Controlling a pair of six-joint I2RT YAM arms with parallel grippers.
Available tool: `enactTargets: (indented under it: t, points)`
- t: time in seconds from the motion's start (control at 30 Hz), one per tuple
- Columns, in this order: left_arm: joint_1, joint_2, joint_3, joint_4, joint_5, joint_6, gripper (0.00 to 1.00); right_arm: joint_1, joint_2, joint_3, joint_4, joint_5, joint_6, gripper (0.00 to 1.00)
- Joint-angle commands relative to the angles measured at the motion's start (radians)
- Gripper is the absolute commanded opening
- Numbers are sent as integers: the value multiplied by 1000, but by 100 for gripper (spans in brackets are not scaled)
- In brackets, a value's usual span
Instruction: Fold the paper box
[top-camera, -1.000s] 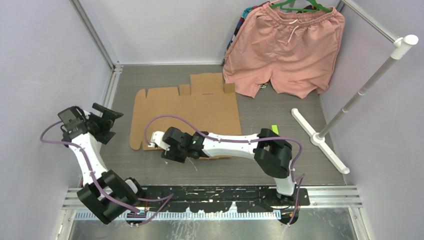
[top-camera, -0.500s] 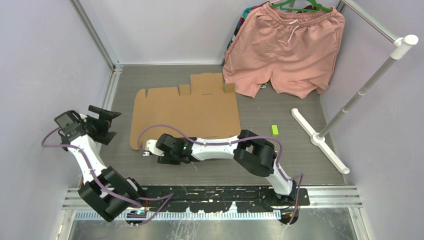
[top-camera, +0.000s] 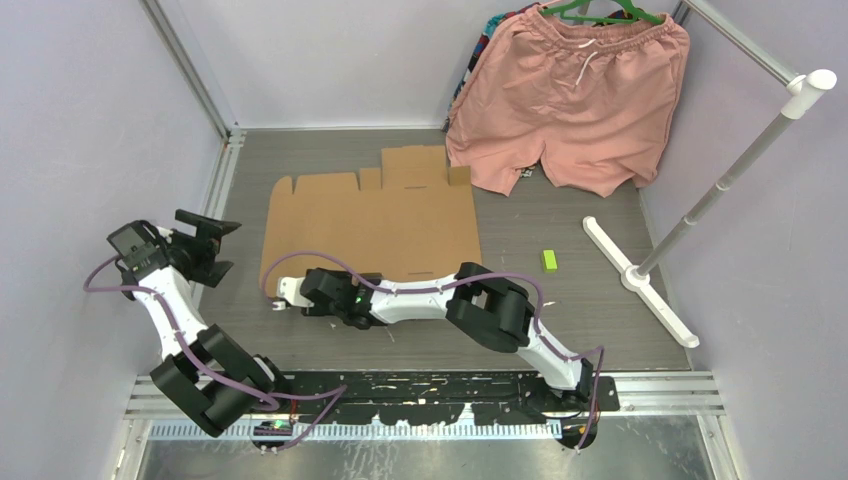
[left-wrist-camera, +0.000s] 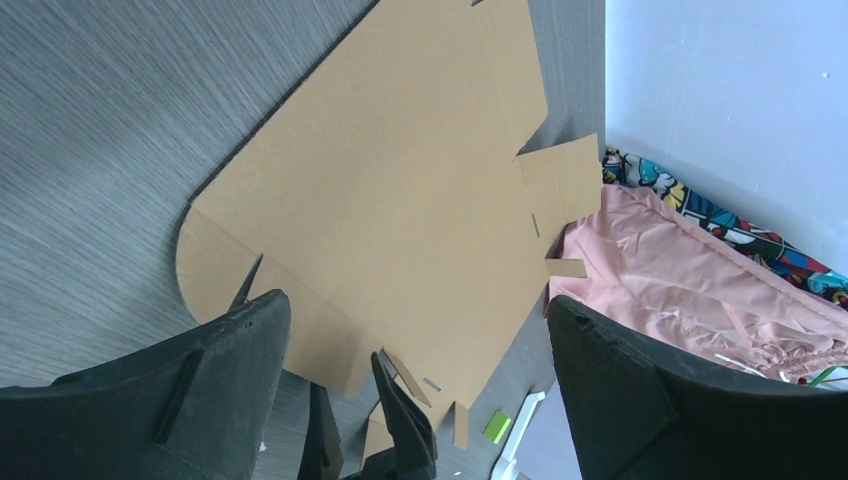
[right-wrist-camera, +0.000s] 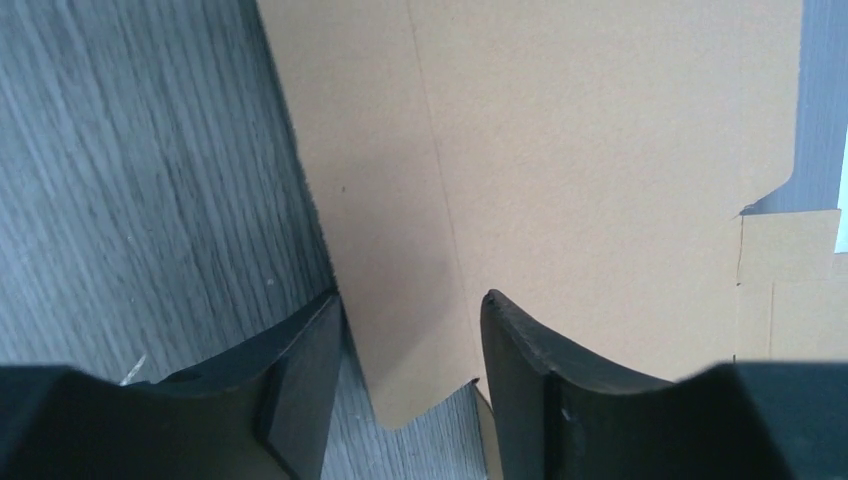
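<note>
The paper box (top-camera: 370, 220) lies flat and unfolded on the grey table, a brown die-cut cardboard sheet with notched tabs along its far and near edges. My right gripper (top-camera: 283, 298) reaches left along the table to the sheet's near-left corner. In the right wrist view its open jaws (right-wrist-camera: 412, 305) straddle the narrow corner flap of the paper box (right-wrist-camera: 600, 150), the left finger (right-wrist-camera: 300, 370) against the flap's edge. My left gripper (top-camera: 212, 245) hovers wide open just left of the sheet, holding nothing. The left wrist view looks over the paper box (left-wrist-camera: 400, 190) between spread fingers (left-wrist-camera: 230, 370).
Pink shorts (top-camera: 570, 100) hang at the back right, touching the sheet's far right tab. A white rack foot (top-camera: 640, 280) and its slanted pole stand at the right. A small green block (top-camera: 548, 260) lies right of the sheet. Metal frame rails border the table.
My right arm has stretched further left along the sheet's near edge to its near-left corner, and its jaws have narrowed. The left gripper has stayed essentially in place.
</note>
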Motion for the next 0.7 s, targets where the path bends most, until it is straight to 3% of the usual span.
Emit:
enactTargets:
  t: [0.0, 0.43, 0.67]
  points:
    - [10, 6, 22, 56, 45, -10, 100, -14, 41, 3, 48, 76, -27, 55]
    - [10, 7, 13, 79, 67, -15, 100, -47, -46, -95, 281, 187, -11, 32]
    - [8, 29, -2, 146, 151, -46, 100, -60, -130, -171, 367, 235, -34, 19]
